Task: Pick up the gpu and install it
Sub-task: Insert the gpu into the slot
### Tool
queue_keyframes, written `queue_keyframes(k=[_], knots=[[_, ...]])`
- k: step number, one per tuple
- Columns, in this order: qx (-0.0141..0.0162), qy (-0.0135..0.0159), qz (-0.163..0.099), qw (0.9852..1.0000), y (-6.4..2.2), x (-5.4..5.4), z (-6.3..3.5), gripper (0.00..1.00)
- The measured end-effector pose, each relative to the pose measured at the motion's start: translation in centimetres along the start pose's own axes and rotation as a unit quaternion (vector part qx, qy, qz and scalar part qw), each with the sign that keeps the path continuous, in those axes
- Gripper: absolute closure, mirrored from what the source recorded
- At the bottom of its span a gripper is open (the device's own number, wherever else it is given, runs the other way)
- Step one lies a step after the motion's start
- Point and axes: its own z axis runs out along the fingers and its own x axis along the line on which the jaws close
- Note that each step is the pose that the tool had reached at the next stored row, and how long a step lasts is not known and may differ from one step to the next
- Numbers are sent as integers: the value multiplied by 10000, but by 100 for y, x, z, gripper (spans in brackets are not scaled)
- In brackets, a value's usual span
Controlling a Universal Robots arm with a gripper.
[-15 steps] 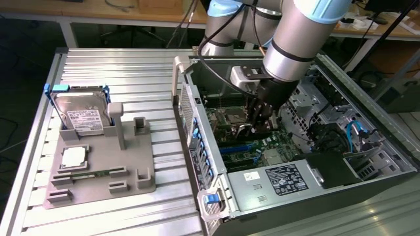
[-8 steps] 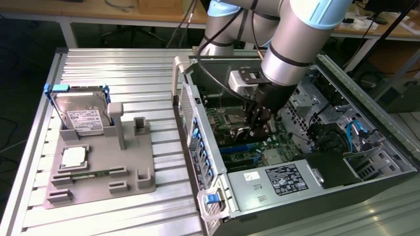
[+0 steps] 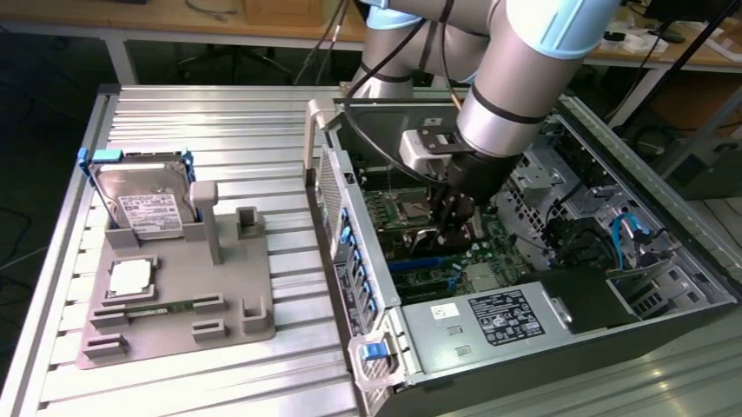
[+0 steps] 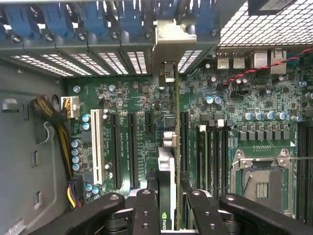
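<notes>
A: Item one, nearest you: the gripper (image 4: 168, 208), inside the open computer case (image 3: 649, 287). State of the fingers (image 4: 146, 210)?

B: Closed narrow on the gpu (image 4: 167, 166). You hold the card edge-on, clamped between the two pads, its green board running away from them toward the case's rear wall.

A: Item two, below the card?

B: The motherboard (image 4: 244, 98) with its row of long black expansion slots (image 4: 131, 147). In the wrist view the card sits above the board between two of them; whether its edge has met a slot, you cannot tell.

A: Item three, farthest?

B: The card's metal bracket (image 4: 178, 41), up against the rear slot openings beside the blue retention clips (image 4: 132, 22).

A: Handling advice?

B: My judgement: keep the card upright and parallel to the slot, line the bracket with its opening, and press straight down without rocking. A tilt could jam the connector.

A: Outside the case?

B: The hard drive (image 3: 149, 204) stands in the grey fixture (image 3: 221, 300), well apart.
</notes>
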Motion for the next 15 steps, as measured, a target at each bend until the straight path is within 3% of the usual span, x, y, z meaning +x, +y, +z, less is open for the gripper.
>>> queue_keyframes(k=[15], knots=[[0, 5, 0, 10000, 39, 1, 126, 73]])
